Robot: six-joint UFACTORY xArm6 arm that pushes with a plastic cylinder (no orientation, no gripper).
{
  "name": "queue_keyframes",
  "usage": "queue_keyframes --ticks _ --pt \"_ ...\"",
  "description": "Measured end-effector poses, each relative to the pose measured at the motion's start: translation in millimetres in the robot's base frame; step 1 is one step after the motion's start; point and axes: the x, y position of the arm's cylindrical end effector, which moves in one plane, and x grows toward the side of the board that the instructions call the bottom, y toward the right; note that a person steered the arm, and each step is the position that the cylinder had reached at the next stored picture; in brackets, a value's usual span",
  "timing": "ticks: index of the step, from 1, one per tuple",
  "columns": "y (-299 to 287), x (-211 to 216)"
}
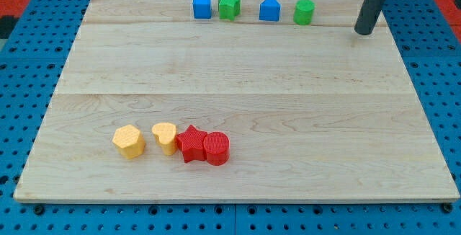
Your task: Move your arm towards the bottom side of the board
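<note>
My tip (364, 31) is at the board's top right corner, to the right of the green cylinder (304, 11). Along the top edge stand, from left to right, a blue cube (202, 6), a green star (229, 6), a blue house-shaped block (269, 9) and the green cylinder. Near the bottom left lie a yellow hexagon (129, 141), a yellow heart (165, 137), a red star (191, 143) and a red cylinder (216, 148); the last three touch in a row. The tip touches no block.
The wooden board (238, 83) lies on a blue pegboard surface (21, 83). The rod comes in from the view's top right.
</note>
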Motion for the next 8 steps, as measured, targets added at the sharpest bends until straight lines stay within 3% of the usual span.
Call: queue_keyframes --ticks 5,7,8 --pt "-26 -41" --pt "-32 10" --pt "-32 62"
